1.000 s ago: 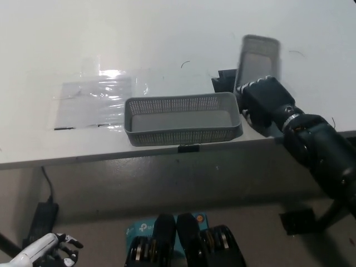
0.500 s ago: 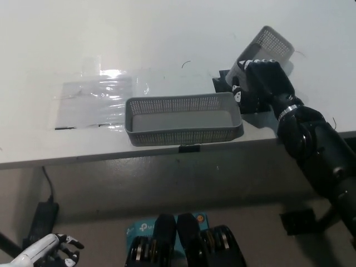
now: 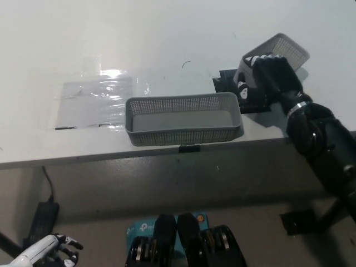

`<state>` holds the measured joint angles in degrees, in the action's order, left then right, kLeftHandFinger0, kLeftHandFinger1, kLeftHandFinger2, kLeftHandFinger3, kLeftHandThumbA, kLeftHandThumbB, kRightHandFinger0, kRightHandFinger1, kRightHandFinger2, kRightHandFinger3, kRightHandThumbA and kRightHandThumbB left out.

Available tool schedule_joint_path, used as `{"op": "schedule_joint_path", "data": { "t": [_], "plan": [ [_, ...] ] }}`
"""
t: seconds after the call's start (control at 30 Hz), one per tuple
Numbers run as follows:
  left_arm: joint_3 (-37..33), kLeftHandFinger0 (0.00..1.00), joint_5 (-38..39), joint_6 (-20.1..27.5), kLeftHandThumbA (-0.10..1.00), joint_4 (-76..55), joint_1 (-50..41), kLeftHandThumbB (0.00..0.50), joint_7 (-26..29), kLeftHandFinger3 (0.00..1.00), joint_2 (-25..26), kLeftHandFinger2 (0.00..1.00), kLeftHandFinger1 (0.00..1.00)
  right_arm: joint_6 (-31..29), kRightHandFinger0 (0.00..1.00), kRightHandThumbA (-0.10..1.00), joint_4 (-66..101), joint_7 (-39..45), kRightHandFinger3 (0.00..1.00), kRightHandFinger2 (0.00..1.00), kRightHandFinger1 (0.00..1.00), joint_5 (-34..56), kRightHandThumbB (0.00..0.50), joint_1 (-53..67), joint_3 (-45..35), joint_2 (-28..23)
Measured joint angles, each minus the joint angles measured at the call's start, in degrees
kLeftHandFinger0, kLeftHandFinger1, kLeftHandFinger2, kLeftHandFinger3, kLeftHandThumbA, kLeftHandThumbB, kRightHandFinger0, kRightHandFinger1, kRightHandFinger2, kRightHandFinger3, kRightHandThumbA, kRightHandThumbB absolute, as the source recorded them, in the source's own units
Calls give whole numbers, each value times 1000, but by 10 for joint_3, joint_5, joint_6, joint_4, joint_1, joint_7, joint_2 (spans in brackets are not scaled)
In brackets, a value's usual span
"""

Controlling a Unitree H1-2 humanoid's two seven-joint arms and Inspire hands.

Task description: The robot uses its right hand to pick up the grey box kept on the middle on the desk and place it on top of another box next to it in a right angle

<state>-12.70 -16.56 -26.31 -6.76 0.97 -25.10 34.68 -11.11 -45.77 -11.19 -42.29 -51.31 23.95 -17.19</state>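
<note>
A long grey mesh box [image 3: 183, 118] lies crosswise near the desk's front edge, open side up. My black right hand [image 3: 266, 78] is shut on a second grey mesh box [image 3: 282, 49], held tilted above the desk just right of and behind the first one. Most of the held box is hidden by the hand. My white left hand [image 3: 47, 252] rests low at the bottom left, below the desk, fingers apart.
A clear plastic sheet [image 3: 95, 100] lies on the white desk [image 3: 167, 39] to the left of the long box. A small black object [image 3: 226, 82] sits by the held box. The desk's front edge [image 3: 111, 156] runs across the picture's middle.
The right hand has lifted the second box off the desk and turned it further to the right. The long box has stayed put.
</note>
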Motion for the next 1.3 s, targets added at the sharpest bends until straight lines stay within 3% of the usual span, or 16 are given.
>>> {"op": "schedule_joint_path", "data": {
  "t": [0.13,0.2,0.27,0.33,0.5,0.53,0.57,0.63,0.7,0.77,0.83,0.97,1.07,1.17,1.2,1.3],
  "plan": [
    [0,581,-2,-1,386,0,-1,348,0,721,0,677,535,-4,0,-100,13,3,1,217,0,-1,272,-5,3,-16],
    [2,517,-1,-1,389,0,-2,356,0,684,0,613,473,-7,0,-100,18,7,0,179,0,-2,283,-12,7,-24],
    [2,518,-1,-1,414,0,-3,368,0,664,0,619,482,-10,0,-100,26,10,3,224,5,-4,264,-20,12,-28],
    [2,571,-1,-1,407,0,-3,351,0,701,0,657,519,-12,0,-100,37,11,1,183,0,-11,232,-30,20,-31],
    [3,570,-3,-1,400,0,-3,358,-3,697,0,643,514,-22,0,-100,88,23,42,211,0,-14,227,-39,30,-27],
    [3,567,-3,-1,406,0,-3,354,-4,711,0,637,510,-24,0,-100,102,28,85,276,8,-14,257,-38,33,-25],
    [3,568,-3,-1,406,0,-3,354,-4,716,0,638,512,-26,0,-100,120,35,89,279,1,-14,250,-36,38,-24],
    [3,570,-4,-1,396,0,-3,357,-4,710,0,660,524,-31,0,-100,143,45,86,266,0,-14,311,-34,45,-21],
    [3,560,-5,-1,403,0,-3,361,-4,694,0,647,512,-38,0,-100,167,60,83,242,0,-14,278,-28,56,-17],
    [3,569,-5,-1,414,0,-4,363,-4,695,0,642,507,-40,0,-100,184,72,6,106,0,-14,265,-20,62,-14],
    [3,575,-6,-1,426,0,-3,354,-4,713,1,635,508,-43,0,-100,201,84,5,98,0,-14,335,-9,71,-9],
    [2,569,-7,-1,419,0,-3,360,-4,699,1,641,506,-53,0,-100,217,100,0,122,0,-16,401,1,85,-3],
    [1,590,-7,-1,418,0,-3,360,-4,722,1,642,506,-66,0,-100,218,101,91,307,0,-24,275,2,90,-4],
    [1,608,-7,-1,403,3,2,368,-11,770,1,664,524,-83,0,-100,222,101,139,344,1,-35,215,6,95,-6],
    [2,578,-7,-1,403,4,3,361,-11,759,1,648,505,-85,0,-100,223,101,136,344,0,-36,231,6,96,-7],
    [3,542,-7,-1,395,4,6,359,-16,690,1,626,495,-105,0,-100,223,98,166,316,0,-44,160,11,98,-12]
  ]
}}
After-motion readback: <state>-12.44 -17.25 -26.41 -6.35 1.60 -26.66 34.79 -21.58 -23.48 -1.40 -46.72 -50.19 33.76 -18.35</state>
